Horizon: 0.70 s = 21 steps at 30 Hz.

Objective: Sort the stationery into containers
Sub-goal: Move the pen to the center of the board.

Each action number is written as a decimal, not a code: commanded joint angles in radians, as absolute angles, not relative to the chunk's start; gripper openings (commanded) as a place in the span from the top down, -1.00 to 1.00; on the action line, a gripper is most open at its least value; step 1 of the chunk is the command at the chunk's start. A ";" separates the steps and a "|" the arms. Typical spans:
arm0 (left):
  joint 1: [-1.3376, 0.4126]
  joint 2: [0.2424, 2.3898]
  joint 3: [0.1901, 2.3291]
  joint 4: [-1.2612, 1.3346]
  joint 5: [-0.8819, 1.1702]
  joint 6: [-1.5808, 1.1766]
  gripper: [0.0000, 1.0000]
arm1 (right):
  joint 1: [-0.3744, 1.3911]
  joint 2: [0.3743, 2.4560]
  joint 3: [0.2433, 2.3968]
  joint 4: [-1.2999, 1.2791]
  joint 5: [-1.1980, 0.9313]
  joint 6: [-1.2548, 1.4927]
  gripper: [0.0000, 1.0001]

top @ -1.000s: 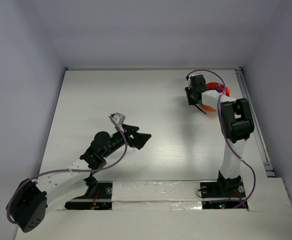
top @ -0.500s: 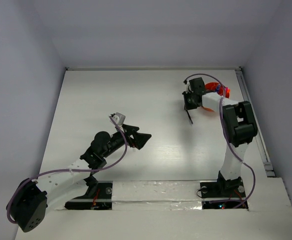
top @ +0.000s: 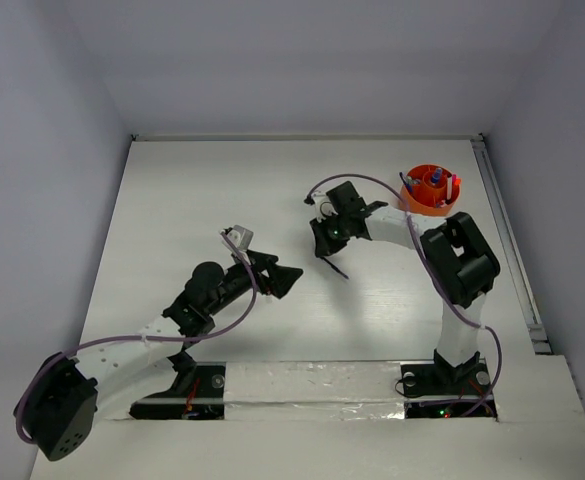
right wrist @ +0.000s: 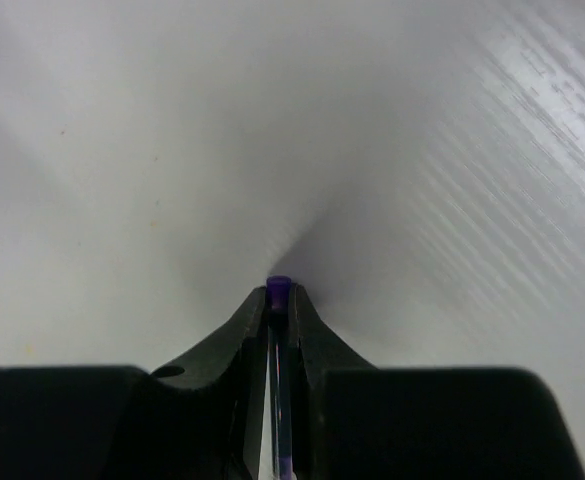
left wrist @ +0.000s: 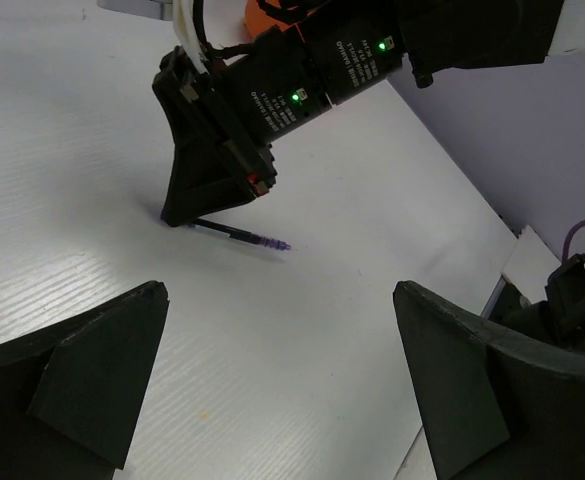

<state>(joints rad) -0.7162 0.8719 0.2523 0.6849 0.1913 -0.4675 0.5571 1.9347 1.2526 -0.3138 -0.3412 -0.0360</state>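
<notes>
Gripping a thin dark pen (left wrist: 237, 234), the right pincer (right wrist: 279, 298) has its jaws drawn narrow on the barrel near one end. The pen sits around the middle of the desk (top: 202, 190), well apart from the orange cup (top: 425, 209) at the far right. Its long axis runs diagonally in the top view, with the free end pointing toward the near right. That end shows a purple tip in the left wrist view. The barrel lies at a shallow slant close to the surface. I cannot tell if the tip touches the desk.

The left pincer (left wrist: 282, 385) stands wide and holds nothing. Its fingers are dark, wedge-shaped and matte.

The gripped end of the pen shows between the right pincer's fingertips. Small blue and pink items stand in the round cup, too small to identify. The desk is white with fine parallel ribbing.
</notes>
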 commanded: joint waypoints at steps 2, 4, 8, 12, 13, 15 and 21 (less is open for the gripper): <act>-0.713 0.839 0.248 0.696 0.158 -0.453 -0.87 | 0.568 1.890 1.224 -0.293 -0.390 -0.060 0.69; -0.713 0.833 0.255 0.680 0.144 -0.449 -0.84 | 0.578 1.907 1.220 -0.287 -0.388 -0.049 0.57; -0.713 0.830 0.264 0.638 0.123 -0.434 -0.73 | 0.578 1.913 1.207 -0.261 -0.371 -0.031 0.31; -0.713 0.833 0.264 0.614 0.100 -0.426 -0.67 | 0.578 1.862 1.195 -0.239 -0.348 -0.009 0.08; -0.713 0.838 0.265 0.614 0.097 -0.433 -0.65 | 0.578 1.850 1.193 -0.238 -0.338 -0.006 0.04; -0.713 0.853 0.278 0.618 0.094 -0.442 -0.63 | 0.578 1.809 1.184 -0.230 -0.315 0.029 -0.10; -0.723 0.900 0.307 0.650 0.103 -0.480 -0.59 | 0.578 1.645 1.126 -0.221 -0.189 0.136 -0.12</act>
<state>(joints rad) -0.7174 0.8829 0.2550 0.6010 0.1028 -0.4614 0.5709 1.7657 1.1538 -0.2623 -0.2810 0.0578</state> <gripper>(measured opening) 0.798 0.561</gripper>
